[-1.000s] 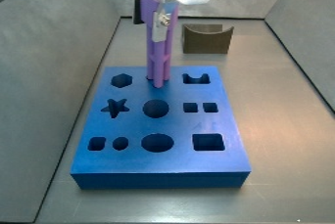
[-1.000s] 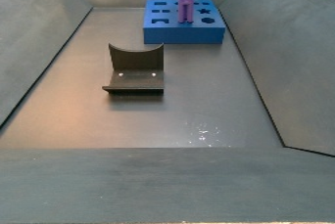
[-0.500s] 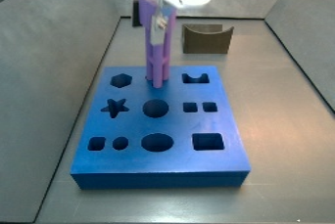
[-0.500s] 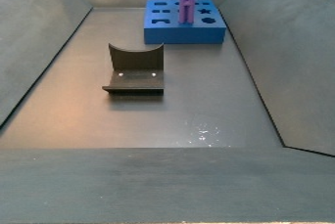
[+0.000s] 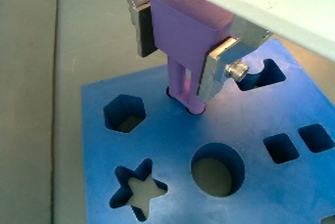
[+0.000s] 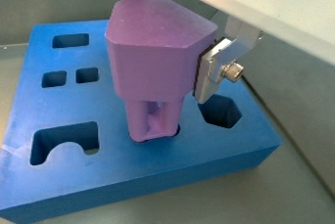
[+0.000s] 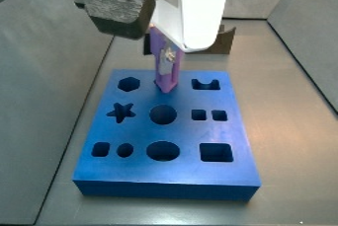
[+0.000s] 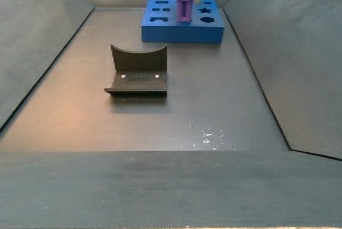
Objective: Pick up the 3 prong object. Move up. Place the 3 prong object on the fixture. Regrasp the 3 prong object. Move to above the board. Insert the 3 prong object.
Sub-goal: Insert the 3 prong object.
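- Fixture (image 8: 136,71) stands nearest you in a side view, bare, well apart from the board (image 8: 203,31).
- Gripper (image 5: 183,34) pinches the 3 prong object (image 6: 155,64), upright, its lower end sunk into a hole in the board.
- Piece: judge it light, stiff, smooth plastic; keep hold on its flat upper sides.
- Writing: you will find none legible.

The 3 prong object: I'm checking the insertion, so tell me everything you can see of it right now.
The 3 prong object is a light-purple, matte, plastic-looking piece with a broad blocky upper body narrowing to a slimmer lower end. It stands upright, clamped between the silver fingers of the gripper above the blue board. Its lower end meets the board's top between the hexagon and the U-shaped cutout, apparently entering a hole there. The prongs themselves are partly visible.
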{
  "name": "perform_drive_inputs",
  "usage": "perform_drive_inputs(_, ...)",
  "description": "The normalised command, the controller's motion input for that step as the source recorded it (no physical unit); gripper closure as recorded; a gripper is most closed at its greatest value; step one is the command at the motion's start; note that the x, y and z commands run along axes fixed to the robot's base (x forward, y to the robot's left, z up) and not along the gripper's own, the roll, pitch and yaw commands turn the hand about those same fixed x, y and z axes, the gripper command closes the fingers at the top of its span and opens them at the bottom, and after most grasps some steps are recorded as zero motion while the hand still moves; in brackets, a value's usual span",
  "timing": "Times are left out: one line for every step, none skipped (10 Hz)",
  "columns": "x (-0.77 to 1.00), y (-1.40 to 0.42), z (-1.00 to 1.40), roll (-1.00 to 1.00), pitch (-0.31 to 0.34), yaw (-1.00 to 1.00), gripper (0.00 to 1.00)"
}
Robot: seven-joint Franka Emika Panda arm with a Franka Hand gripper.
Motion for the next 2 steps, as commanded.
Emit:
perform_drive_inputs(0.03, 0.0, -0.08, -0.06, -0.054, 0.0, 1.0)
perform_drive_inputs(0.0, 0.0, 0.0, 0.0, 0.0, 0.0, 1.0)
